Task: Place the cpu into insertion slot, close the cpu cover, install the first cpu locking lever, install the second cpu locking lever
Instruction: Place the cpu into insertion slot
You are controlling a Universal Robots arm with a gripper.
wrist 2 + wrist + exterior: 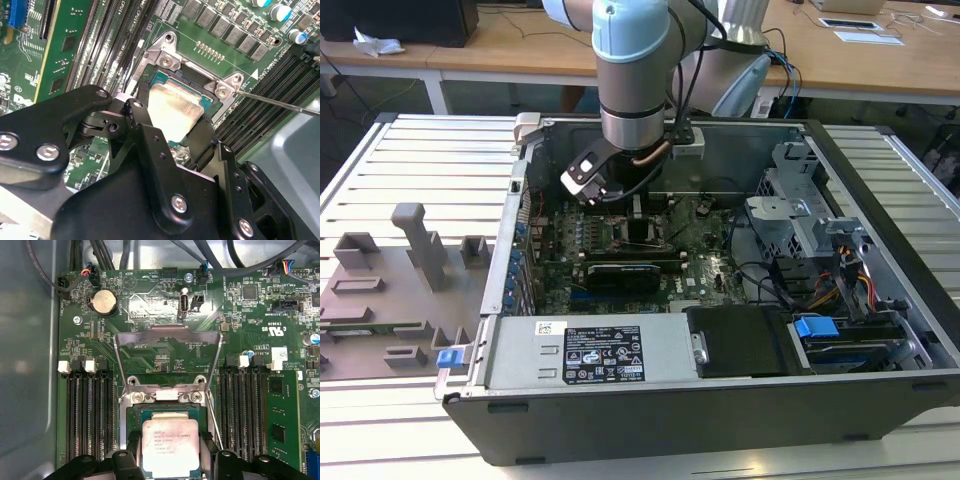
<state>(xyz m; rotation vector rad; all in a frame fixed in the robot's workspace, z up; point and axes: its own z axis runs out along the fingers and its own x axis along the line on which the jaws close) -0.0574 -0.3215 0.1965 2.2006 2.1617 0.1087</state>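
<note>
Holding cpu (170, 447) clamped in tool (172, 122) at insertion slot (152, 54); left: closing the raised cpu cover (167, 330), both locking levers (280, 103).

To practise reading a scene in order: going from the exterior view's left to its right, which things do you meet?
Grey fixture tray → gripper, holding the cpu → silver drive cage → coloured cable bundle. The insertion slot is left out: the gripper overlaps it.

Arm (632, 80) upright, wrist (595, 175) angled down — gripper (172, 122) low, fingers (140, 120) (black pair) clamped on cpu (170, 445).
</note>
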